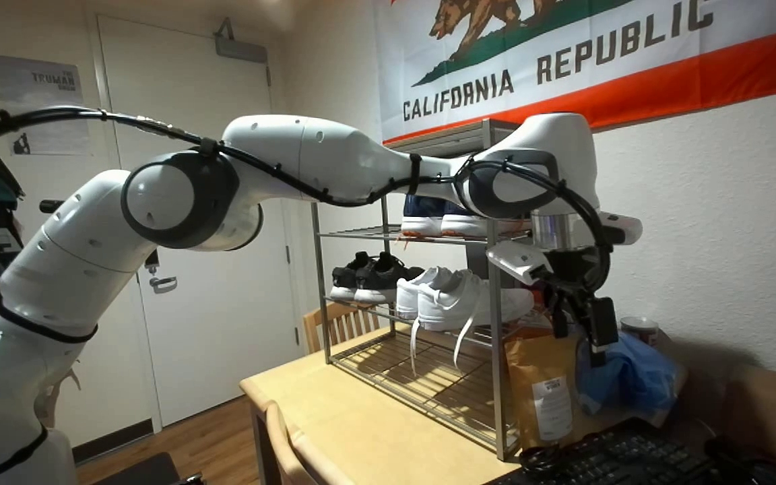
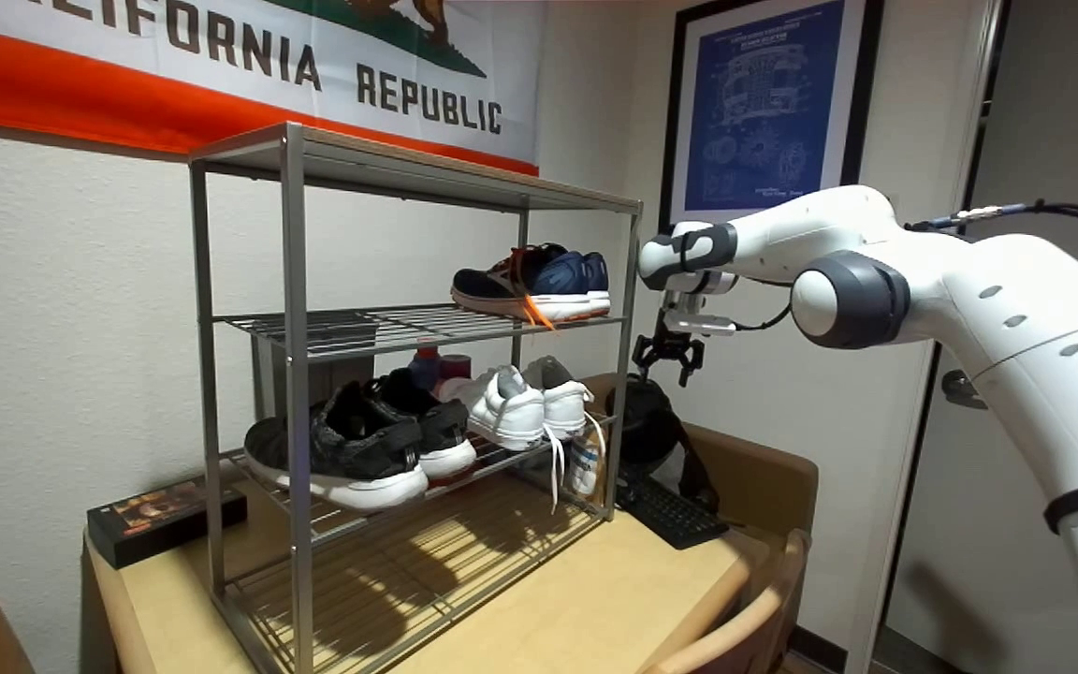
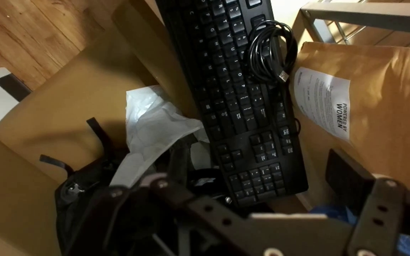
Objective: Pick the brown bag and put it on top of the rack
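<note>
The brown bag (image 1: pixel 523 380), a paper pouch with a white label, stands upright beside the rack's end post in an exterior view. It also shows at the right of the wrist view (image 3: pixel 383 106). The metal rack (image 1: pixel 496 364) stands on the table; its flat top board shows in an exterior view (image 2: pixel 445 161), with nothing seen on it. My gripper (image 1: pixel 582 327) is open and empty, above the bag and slightly toward the wall side in that picture. Its spread fingers also show in an exterior view (image 2: pixel 666 360) and in the wrist view (image 3: pixel 262 170), apart from the bag.
A black keyboard (image 3: pixel 233 89) with a coiled cable lies beside the bag. A blue bag (image 1: pixel 630 374) and a can (image 1: pixel 639 327) stand behind it. A black backpack (image 2: pixel 647 421) rests on a chair. White shoes (image 1: pixel 452 300) and other shoes fill the rack's shelves.
</note>
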`<state>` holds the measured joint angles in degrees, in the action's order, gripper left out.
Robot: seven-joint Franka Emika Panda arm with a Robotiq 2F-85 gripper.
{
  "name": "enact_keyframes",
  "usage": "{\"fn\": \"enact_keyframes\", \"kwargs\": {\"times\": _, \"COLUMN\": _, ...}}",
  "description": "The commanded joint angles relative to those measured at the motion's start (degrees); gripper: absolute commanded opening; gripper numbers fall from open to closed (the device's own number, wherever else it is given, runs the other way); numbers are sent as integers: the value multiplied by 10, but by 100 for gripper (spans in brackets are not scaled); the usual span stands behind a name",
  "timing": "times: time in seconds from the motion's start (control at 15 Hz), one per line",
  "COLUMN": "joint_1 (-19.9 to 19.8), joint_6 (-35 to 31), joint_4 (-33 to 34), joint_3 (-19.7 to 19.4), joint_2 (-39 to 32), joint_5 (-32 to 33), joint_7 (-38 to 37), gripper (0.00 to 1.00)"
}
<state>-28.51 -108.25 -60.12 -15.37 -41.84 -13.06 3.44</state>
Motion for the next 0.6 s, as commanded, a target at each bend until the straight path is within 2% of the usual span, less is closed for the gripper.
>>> {"fn": "enact_keyframes", "kwargs": {"times": 0.0, "joint_1": -15, "joint_6": -21, "joint_4": -10, "joint_3": 15, "joint_2": 3, "joint_5": -25, "joint_7": 35, "gripper": 100}}
{"fn": "enact_keyframes", "kwargs": {"times": 0.27, "joint_1": -28, "joint_6": -41, "joint_4": -6, "joint_3": 29, "joint_2": -1, "joint_5": -57, "joint_7": 49, "gripper": 100}}
{"fn": "enact_keyframes", "kwargs": {"times": 0.53, "joint_1": -36, "joint_6": -29, "joint_4": -4, "joint_3": 45, "joint_2": -10, "joint_5": -89, "joint_7": 68, "gripper": 100}}
